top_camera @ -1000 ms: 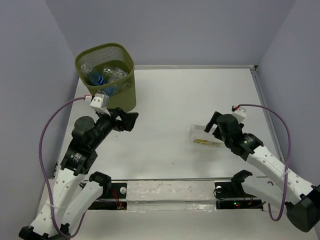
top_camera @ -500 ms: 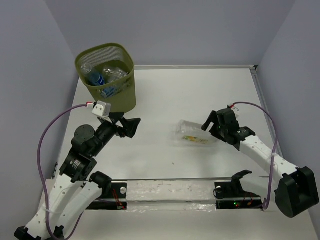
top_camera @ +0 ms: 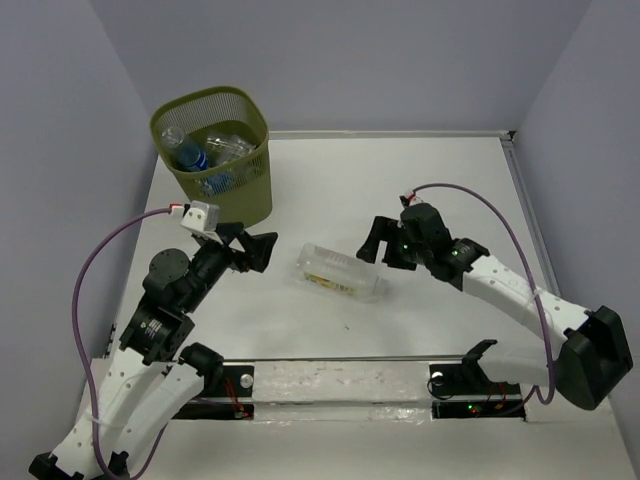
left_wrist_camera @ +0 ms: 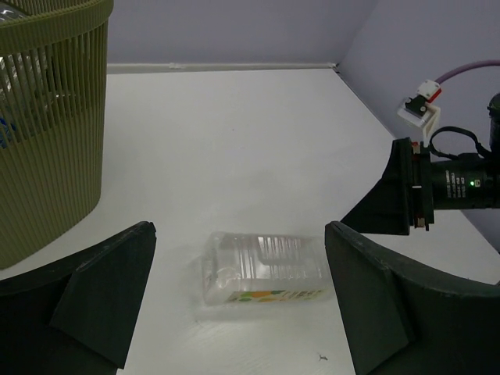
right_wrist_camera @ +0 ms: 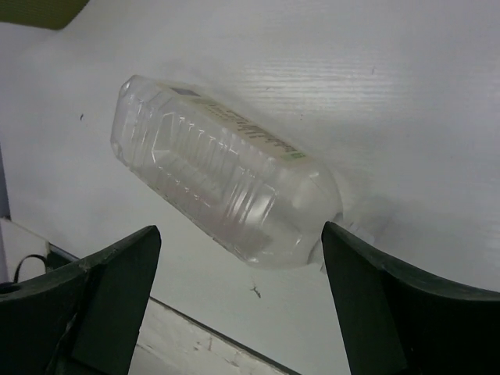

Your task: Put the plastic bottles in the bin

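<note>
Between the two arms, both hands stand spread wide and grasp nothing. The left hand (top_camera: 260, 252) faces the bottle from the bin side, and the right hand (top_camera: 376, 250) sits near its other end. The squarish clear bottle (top_camera: 342, 272) lies flat on the table (top_camera: 430, 180), apart from either set of fingers, and each wrist view frames it in the gap. The bin (top_camera: 212, 150) stands at the far left corner, just beyond the left hand, with several bottles inside.

I judge this pickup suits the left hand, which has the shorter carry. It should come in low, turn so the fingers cross the bottle's narrow width at the ribbed middle, and close gently, since thin empty plastic buckles and can slip out. It should then lift above the rim before letting go.

Seen from overhead, the long axis runs slantwise. The flat base end points toward the left hand and bin, and the rounded shoulder end points toward the near right. I cannot make out its cap.
</note>
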